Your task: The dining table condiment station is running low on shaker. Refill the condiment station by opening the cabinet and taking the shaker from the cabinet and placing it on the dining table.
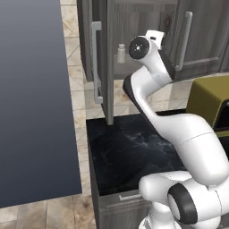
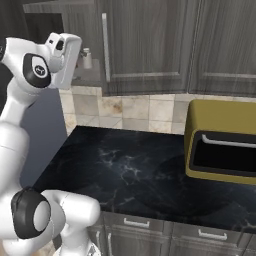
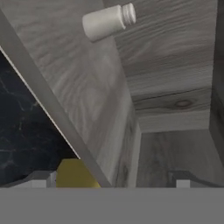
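Note:
The shaker (image 1: 121, 53) is a small pale cylinder with a capped top, standing on a shelf inside the cabinet (image 1: 134, 27). The cabinet's left door (image 1: 108, 67) is swung open, edge-on toward me, with its long silver handle (image 1: 95, 62) facing left. My gripper (image 3: 113, 179) is open and holds nothing, its two fingertips (image 3: 41, 179) spread wide. It points into the cabinet, short of the shaker (image 3: 108, 21), which appears sideways at the top of the rolled hand view. In the right base view my hand (image 2: 69, 52) hangs just left of the shaker (image 2: 87, 57). The dining table is out of view.
A black marble counter (image 1: 129, 147) lies below the cabinet, with grey drawers (image 2: 140, 225) under it. An olive-yellow appliance (image 2: 222, 145) sits on the counter's right side. A tall flat grey panel (image 1: 31, 103) stands at the left. Closed cabinet doors (image 2: 145, 45) are to the right.

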